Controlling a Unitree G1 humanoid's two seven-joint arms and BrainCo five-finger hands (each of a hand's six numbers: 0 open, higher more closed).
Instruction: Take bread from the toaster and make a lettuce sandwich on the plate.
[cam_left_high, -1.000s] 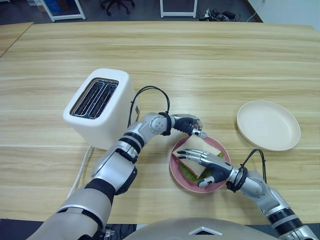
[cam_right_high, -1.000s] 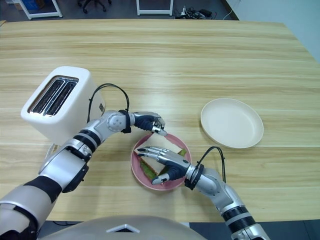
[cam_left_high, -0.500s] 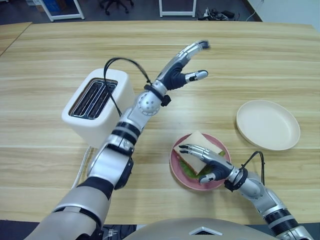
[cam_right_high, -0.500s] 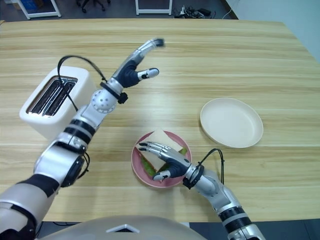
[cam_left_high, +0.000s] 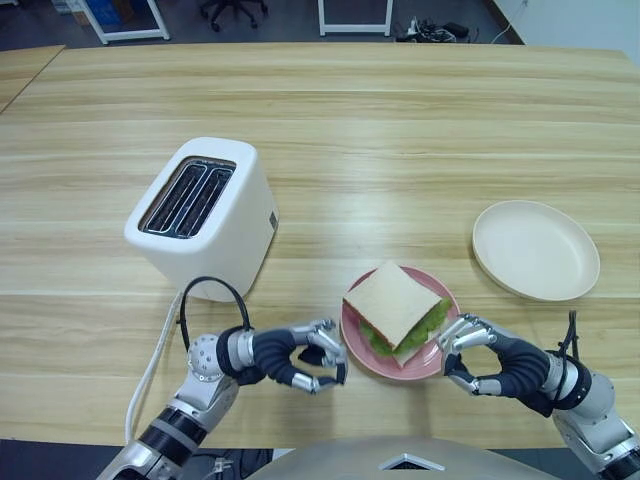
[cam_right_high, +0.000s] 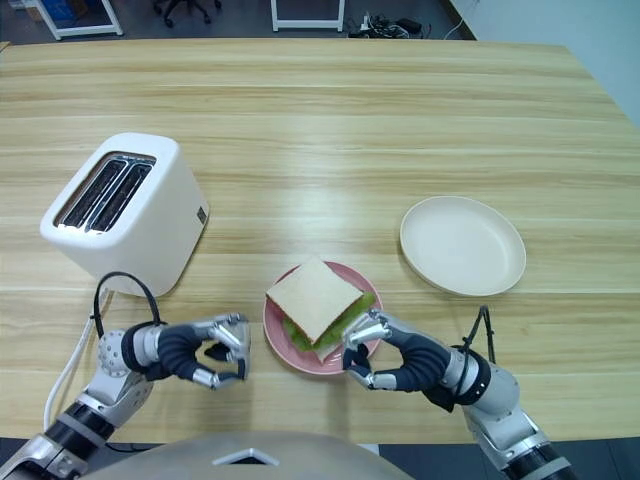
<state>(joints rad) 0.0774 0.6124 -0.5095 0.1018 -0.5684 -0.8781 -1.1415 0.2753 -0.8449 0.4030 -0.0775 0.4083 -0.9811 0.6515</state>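
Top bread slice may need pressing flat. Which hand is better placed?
Right, likely: the right hand is at the rim of the round pink plate beside the square white bread slice; the left hand stands clear.

Lower bread (cam_left_high: 406, 351) mostly hidden under lettuce (cam_left_high: 430, 321); cord's (cam_left_high: 155, 365) end unseen.

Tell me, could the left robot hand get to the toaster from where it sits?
Probably yes. The left robot hand holds nothing, and only bare table lies between it and the toaster, which stands just beyond it.
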